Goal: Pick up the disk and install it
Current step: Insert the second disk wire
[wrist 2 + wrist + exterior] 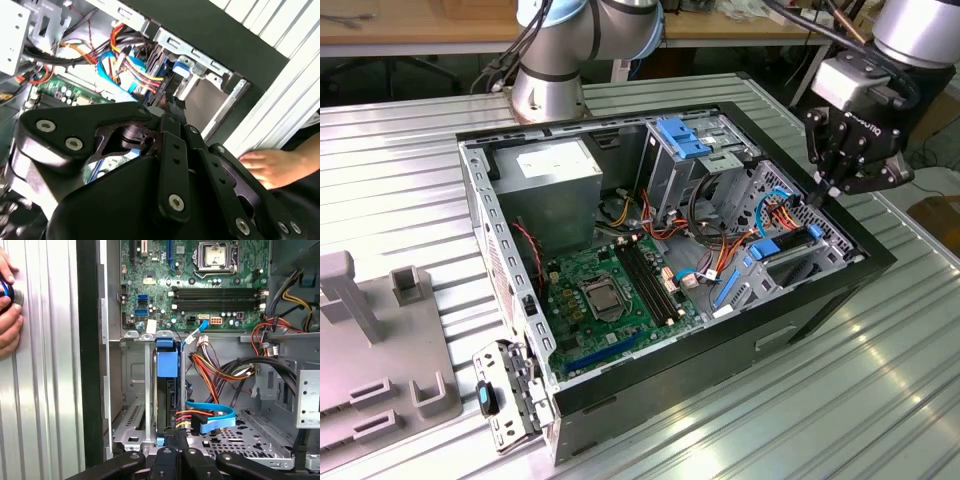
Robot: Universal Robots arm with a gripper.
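The disk, a dark body in a bright blue carrier, stands on edge in the drive bay at the exterior view's right end of the open computer case. In the first wrist view the disk runs lengthwise along the bay wall, with red and blue cables near its end. My gripper hangs just above that end of the disk, with its fingers pressed together and nothing between them. Both wrist views show the fingertips pointing at the disk's edge; I cannot tell whether they touch it.
The case holds a green motherboard, a grey power supply and a drive cage with a pale blue latch. A person's hand rests on the ribbed metal table beside the case. Grey fixtures stand at the exterior view's left.
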